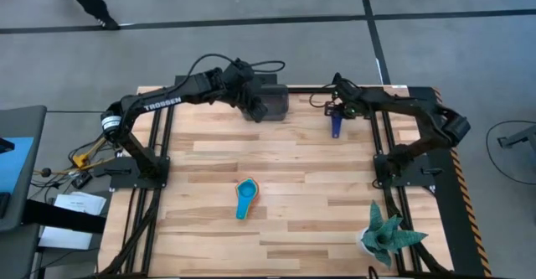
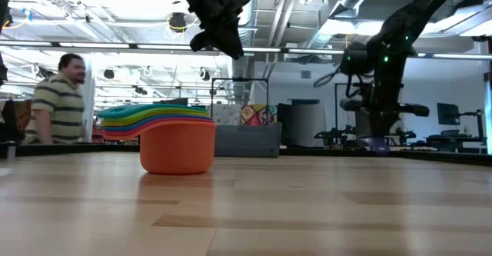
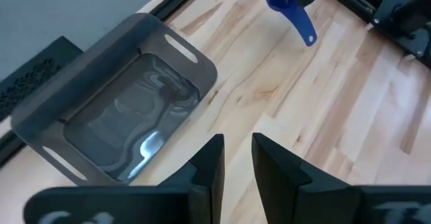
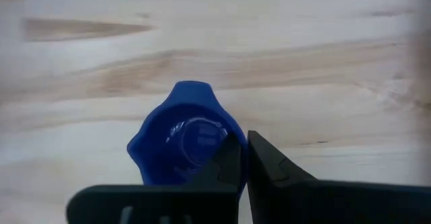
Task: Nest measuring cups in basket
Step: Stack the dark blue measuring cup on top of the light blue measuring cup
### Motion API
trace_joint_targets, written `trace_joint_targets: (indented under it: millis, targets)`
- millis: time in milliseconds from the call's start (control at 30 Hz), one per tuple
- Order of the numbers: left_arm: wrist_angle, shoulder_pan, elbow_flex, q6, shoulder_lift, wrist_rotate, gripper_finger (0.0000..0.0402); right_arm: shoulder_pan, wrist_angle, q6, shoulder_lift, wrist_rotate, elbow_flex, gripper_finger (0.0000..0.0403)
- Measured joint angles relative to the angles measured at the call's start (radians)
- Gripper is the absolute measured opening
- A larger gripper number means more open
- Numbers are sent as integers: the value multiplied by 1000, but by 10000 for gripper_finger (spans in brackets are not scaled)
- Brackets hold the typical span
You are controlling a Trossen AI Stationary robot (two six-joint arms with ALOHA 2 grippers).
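Wooden planks fill the table, where the right gripper is clenched on the rim of a royal blue cup near the far edge, just right of the empty basket. The left gripper hovers over the basket, fingers slightly apart and holding nothing. A light blue cup lies mid-table. Pinched only by its thin rim, the cup could swing or slip when lifted
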Motion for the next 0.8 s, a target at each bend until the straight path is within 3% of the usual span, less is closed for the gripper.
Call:
trace_joint_targets:
  millis: [167,333,633,800]
  targets:
    - [2,-40,0,-84,0,-30,63,61,-2,-1,-89,0,1,22]
    - [32,-146,0,-211,0,-194,63,139,-19,15,-189,1,1,23]
    - [154,-383,-1,-507,4,-375,63,319,3,37,-398,-27,1,22]
    - [263,-491,-1,-584,5,-519,63,438,19,69,-478,-30,1,16]
